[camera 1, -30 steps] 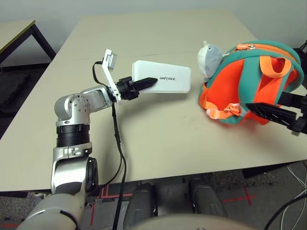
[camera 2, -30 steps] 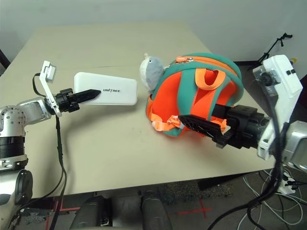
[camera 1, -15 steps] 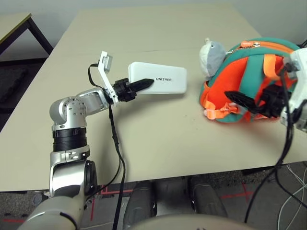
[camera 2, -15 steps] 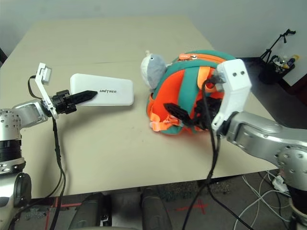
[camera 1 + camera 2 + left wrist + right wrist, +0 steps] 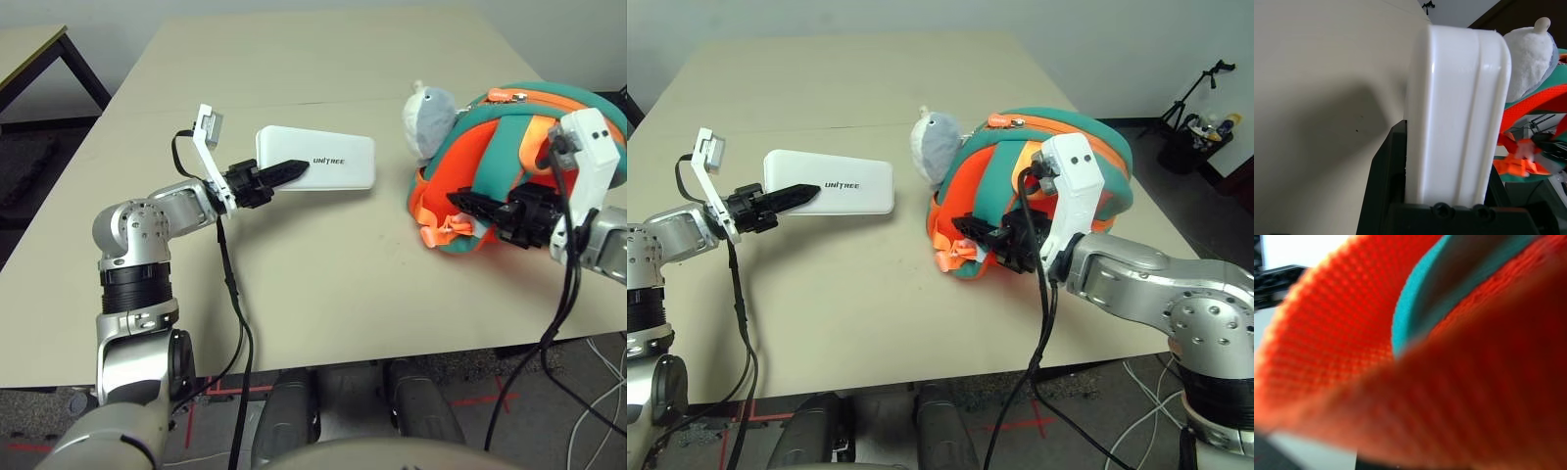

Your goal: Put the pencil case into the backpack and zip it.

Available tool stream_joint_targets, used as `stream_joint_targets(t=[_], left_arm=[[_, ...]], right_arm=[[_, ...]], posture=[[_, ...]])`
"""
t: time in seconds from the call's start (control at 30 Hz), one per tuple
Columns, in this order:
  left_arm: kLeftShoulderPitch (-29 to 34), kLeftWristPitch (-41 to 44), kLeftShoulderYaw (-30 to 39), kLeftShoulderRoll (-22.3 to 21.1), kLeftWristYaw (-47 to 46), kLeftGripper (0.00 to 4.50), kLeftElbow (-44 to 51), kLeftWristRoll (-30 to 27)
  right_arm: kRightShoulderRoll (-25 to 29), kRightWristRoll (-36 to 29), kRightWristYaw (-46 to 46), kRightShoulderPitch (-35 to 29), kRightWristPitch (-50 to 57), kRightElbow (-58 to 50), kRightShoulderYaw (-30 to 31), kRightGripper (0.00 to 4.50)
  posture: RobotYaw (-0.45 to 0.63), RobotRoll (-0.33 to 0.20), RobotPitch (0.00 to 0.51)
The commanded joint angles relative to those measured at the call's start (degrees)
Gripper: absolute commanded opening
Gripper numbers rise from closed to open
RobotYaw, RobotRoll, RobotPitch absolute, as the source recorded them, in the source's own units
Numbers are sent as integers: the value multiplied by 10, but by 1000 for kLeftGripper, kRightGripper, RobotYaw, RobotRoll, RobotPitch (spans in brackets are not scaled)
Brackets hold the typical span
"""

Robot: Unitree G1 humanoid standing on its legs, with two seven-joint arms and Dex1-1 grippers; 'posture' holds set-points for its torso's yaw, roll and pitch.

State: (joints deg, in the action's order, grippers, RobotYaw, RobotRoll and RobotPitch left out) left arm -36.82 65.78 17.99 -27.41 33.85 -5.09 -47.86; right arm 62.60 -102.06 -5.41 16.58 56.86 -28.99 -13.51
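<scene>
From the left eye view, the pencil case (image 5: 315,160) is out of the backpack (image 5: 509,162), held clear of the counter (image 5: 323,284) and well apart from the bag, so I'd say the job is barely begun: nothing packed, nothing zipped. The left end effector (image 5: 286,171) is clamped on the near end of the case, one black finger lying across its white face beside the lettering. Over on the other side the right end effector (image 5: 468,203) is up against the orange front of the backpack, near the loose orange strap (image 5: 441,227), with the plush dolphin (image 5: 428,116) sitting at the bag's far corner. In the right eye view, same story: the zipper line along the top of the backpack looks open from here, its orange pull (image 5: 997,120) at the left end, so by my reckoning the case can go in next. The right end effector's fingers look drawn close together on the fabric, though I can't tell whether they truly pinch it. The left wrist view confirms the grip: the case stands between the two dark fingers (image 5: 1382,186), edge on, pointing toward the dolphin and bag. The right wrist view is pressed against blurred orange and teal cloth, so that end effector is touching the backpack.
</scene>
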Motion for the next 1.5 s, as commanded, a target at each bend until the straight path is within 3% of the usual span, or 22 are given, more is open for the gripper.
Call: stream_joint_targets(t=[0.03, 0.23, 0.37, 0.57, 0.63, 0.8, 1.0, 1.07, 1.27, 1.5], left_arm=[[-6, -11, -2, -8, 12, 1302, -16, 3], [-21, -27, -18, -11, 29, 1302, -49, 16], [-32, -37, -29, -10, 40, 1302, -72, 25], [-53, -53, -44, -7, 59, 1302, -106, 40], [-63, -60, -47, -3, 65, 1302, -117, 44], [-117, -62, -58, 5, 99, 1302, -125, 35], [-177, -55, -72, 17, 149, 1302, -131, 29], [-186, -25, -70, 25, 159, 1302, -103, 2], [-161, 64, -93, 4, 199, 1302, -14, -58], [-135, 116, -113, -66, 242, 1300, 47, -92]], right_arm=[[42, -104, 48, -40, -2, -29, -61, 164], [107, -109, 238, -212, 34, -35, -250, 164], [117, -109, 304, -312, 19, -46, -342, 164], [112, -109, 329, -465, 19, -74, -439, 164], [109, -109, 277, -487, 7, -91, -421, 164], [117, -109, 177, -432, -62, -103, -300, 163], [125, -109, 149, -336, -82, -83, -198, 163], [122, -95, 148, -306, -80, -71, -171, 163], [108, -78, 142, -239, -77, -52, -121, 163], [101, -67, 144, -206, -63, -33, -110, 163]], posture=[[-107, 0, 106], [-150, 0, 99], [-181, 0, 97], [-201, 0, 99], [-188, 0, 99], [-142, 0, 101], [-113, 0, 98], [-108, 0, 96], [-105, 0, 90], [-103, 0, 89]])
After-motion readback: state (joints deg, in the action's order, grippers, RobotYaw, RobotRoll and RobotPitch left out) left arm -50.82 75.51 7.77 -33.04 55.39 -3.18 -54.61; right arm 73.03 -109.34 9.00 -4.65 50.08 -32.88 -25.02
